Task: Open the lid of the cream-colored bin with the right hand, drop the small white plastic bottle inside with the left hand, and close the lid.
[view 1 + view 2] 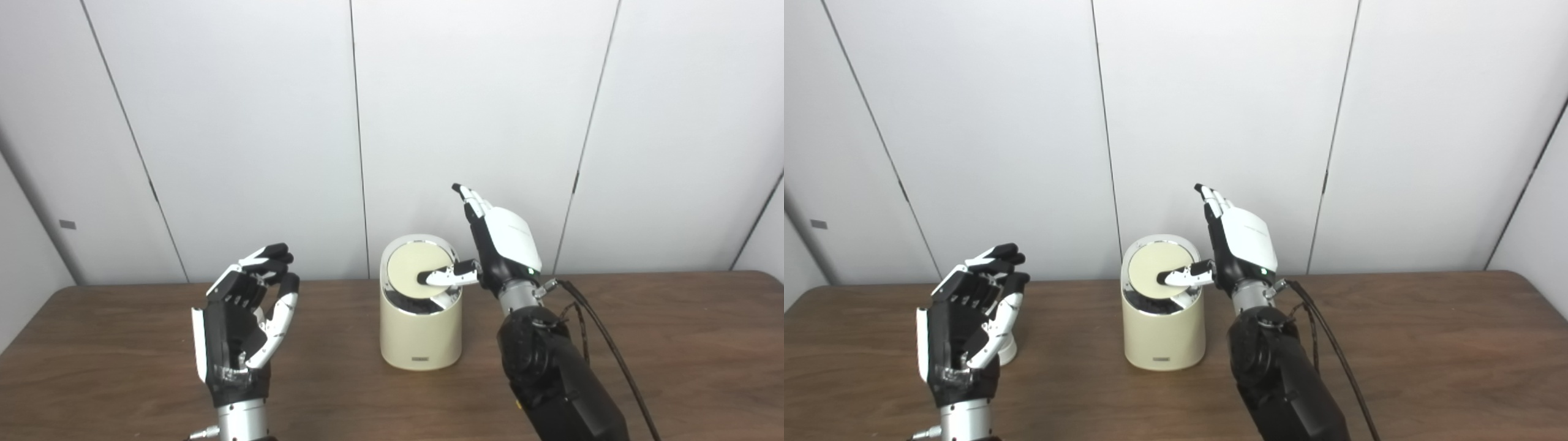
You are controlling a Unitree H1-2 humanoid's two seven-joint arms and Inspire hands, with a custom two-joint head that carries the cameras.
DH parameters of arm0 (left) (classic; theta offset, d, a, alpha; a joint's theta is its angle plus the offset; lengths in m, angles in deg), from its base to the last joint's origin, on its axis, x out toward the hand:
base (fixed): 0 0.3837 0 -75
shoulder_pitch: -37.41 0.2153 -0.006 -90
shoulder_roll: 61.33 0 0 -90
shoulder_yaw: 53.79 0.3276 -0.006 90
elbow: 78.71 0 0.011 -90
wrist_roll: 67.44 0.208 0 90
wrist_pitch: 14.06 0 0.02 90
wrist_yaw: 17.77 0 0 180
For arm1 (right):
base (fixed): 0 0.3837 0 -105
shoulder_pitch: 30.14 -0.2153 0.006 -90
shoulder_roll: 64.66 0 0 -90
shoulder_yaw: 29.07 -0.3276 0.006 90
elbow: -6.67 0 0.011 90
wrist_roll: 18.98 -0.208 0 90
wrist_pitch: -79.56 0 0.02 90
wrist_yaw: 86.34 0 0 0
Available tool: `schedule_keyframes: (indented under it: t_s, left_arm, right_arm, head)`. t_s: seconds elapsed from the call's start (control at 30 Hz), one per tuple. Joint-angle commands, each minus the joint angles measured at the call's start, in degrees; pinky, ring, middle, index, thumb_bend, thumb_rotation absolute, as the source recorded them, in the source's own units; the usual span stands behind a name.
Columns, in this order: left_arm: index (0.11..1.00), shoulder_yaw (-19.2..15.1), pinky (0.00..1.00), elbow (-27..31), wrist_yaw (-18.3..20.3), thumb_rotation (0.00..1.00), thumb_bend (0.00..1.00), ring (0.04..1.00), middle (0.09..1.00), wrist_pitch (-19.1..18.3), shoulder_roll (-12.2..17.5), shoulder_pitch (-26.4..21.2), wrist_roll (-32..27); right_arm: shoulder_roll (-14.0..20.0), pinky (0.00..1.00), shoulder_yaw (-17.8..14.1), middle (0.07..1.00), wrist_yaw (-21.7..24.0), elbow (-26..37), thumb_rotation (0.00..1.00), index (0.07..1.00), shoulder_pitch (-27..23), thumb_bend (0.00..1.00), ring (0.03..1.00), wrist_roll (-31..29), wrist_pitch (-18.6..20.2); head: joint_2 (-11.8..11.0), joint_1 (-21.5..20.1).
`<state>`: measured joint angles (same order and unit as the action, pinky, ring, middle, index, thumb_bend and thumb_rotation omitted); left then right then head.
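No readable text anywhere. The cream-colored bin (420,334) carries a small label strip low on its front — too small and blurred to make out. A small grey plate on the wall panel (67,225) at far left shows no legible marking either — nothing else bears lettering or numbers.

A cream-colored bin (420,334) with a pale yellow lid (416,269) stands on a dark brown wood-grain table (674,343), flanked by black-and-white hands.
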<state>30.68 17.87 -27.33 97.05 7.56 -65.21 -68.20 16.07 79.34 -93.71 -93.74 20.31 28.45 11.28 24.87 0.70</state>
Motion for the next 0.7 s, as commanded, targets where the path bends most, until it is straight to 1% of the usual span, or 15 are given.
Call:
schedule_keyframes:
  t_s: [0.0, 0.13, 0.2, 0.27, 0.37, 0.4, 0.43, 0.47, 0.57, 0.67]
  left_arm:
    - [0.498, 0.3, 0.55, 2.4, 0.0, 0.07, 0.48, 0.661, 0.676, 0.5, -0.4, -2.0, -0.3]
    - [0.498, 0.3, 0.55, 2.5, 0.0, 0.07, 0.48, 0.658, 0.674, 0.8, -0.4, -2.0, 0.3]
    - [0.498, 0.2, 0.55, 2.6, -0.1, 0.07, 0.48, 0.66, 0.674, 0.8, -0.4, -2.1, 0.6]
    - [0.498, 0.1, 0.55, 2.5, -0.1, 0.07, 0.48, 0.661, 0.673, 1.0, -0.3, -2.1, 0.6]
    - [0.498, 0.1, 0.56, 2.1, 0.1, 0.08, 0.48, 0.659, 0.67, 1.3, -0.1, -2.2, -0.1]
    - [0.498, 0.0, 0.56, 2.1, 0.2, 0.08, 0.48, 0.659, 0.67, 1.3, -0.1, -2.2, -0.2]
    - [0.498, 0.0, 0.56, 2.1, 0.2, 0.08, 0.48, 0.659, 0.67, 1.2, 0.0, -2.2, -0.4]
    - [0.498, 0.0, 0.56, 2.1, 0.2, 0.08, 0.48, 0.658, 0.67, 1.2, 0.0, -2.2, -0.5]
    - [0.498, 0.0, 0.55, 1.9, 0.3, 0.08, 0.48, 0.66, 0.672, 1.0, 0.0, -2.2, -0.8]
    - [0.498, 0.1, 0.55, 1.9, 0.4, 0.08, 0.48, 0.659, 0.674, 1.1, 0.0, -2.1, -1.1]
  right_arm:
    - [1.5, 0.79, 1.7, 0.957, 0.6, -1.4, 0.09, 0.948, -0.8, 1.0, 0.933, 4.2, 2.1]
    - [2.2, 0.81, 4.0, 0.963, 0.0, -2.3, 0.02, 0.963, -0.9, 1.0, 0.937, 7.6, 2.2]
    - [2.3, 0.84, 4.5, 0.964, 0.0, -2.2, 0.02, 0.969, -0.8, 1.0, 0.939, 8.8, 2.5]
    - [1.7, 0.83, 3.5, 0.96, 0.2, -1.2, 0.1, 0.966, -0.4, 0.98, 0.937, 7.5, 2.4]
    - [0.2, 0.83, 0.1, 0.968, 0.5, 0.9, 0.36, 0.967, 0.6, 0.89, 0.95, 2.0, 0.9]
    - [-0.2, 0.83, -0.9, 0.967, 0.8, 1.4, 0.41, 0.966, 0.8, 0.87, 0.95, 0.4, 0.5]
    - [-0.5, 0.84, -1.7, 0.962, 1.3, 1.9, 0.5, 0.966, 1.0, 0.84, 0.945, -1.0, 0.3]
    - [-0.8, 0.84, -2.7, 0.96, 1.8, 2.3, 0.55, 0.967, 1.1, 0.82, 0.941, -2.7, 0.1]
    - [-1.7, 0.77, -6.0, 0.957, 4.7, 3.8, 0.68, 0.961, 1.2, 0.78, 0.909, -9.1, 0.3]
    - [-1.9, 0.7, -7.8, 0.918, 7.2, 5.0, 0.77, 0.922, 1.2, 0.79, 0.854, -13.6, 0.4]
  head:
    - [0.1, 0.2]
    - [0.1, 0.0]
    - [0.1, 0.0]
    - [0.1, 0.2]
    - [0.0, 0.1]
    - [0.0, 0.0]
    - [-0.1, -0.1]
    - [-0.1, -0.2]
    - [-0.2, -0.3]
    - [-0.3, -0.3]
